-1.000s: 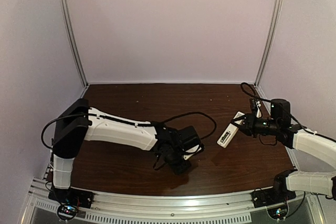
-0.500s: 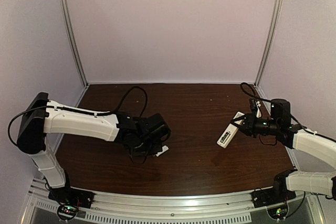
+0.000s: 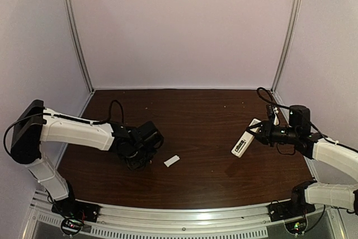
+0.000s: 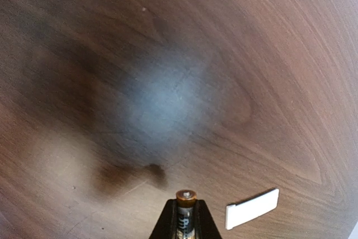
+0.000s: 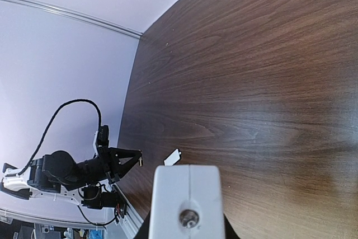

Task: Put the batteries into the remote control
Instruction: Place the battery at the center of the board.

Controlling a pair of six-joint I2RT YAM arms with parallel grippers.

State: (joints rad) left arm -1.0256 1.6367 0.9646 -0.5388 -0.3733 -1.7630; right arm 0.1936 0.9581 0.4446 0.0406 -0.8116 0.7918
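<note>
My left gripper [image 4: 186, 204] is shut on a battery [image 4: 186, 216], whose gold tip sticks out between the black fingers, just above the dark wooden table. In the top view this gripper [image 3: 139, 162] hangs low at the left of the table. The remote control [image 3: 244, 138], a slim white bar, is held off the table at the right, with my right gripper [image 3: 262, 133] shut on its far end. The right wrist view shows the remote control [image 5: 187, 197] end-on, filling the bottom centre and hiding most of the fingers. The left gripper [image 5: 139, 159] shows far off beyond it.
A small flat white cover piece [image 3: 172, 161] lies on the table just right of the left gripper, also seen as the cover piece [image 4: 252, 209] and the cover piece [image 5: 173, 157]. Pale walls enclose the table on three sides, and a metal rail [image 3: 184, 216] runs along the near edge.
My left arm has swung left from the table's middle, carrying the battery, and the white cover piece now lies exposed to its right. The right arm and remote control have not moved.
</note>
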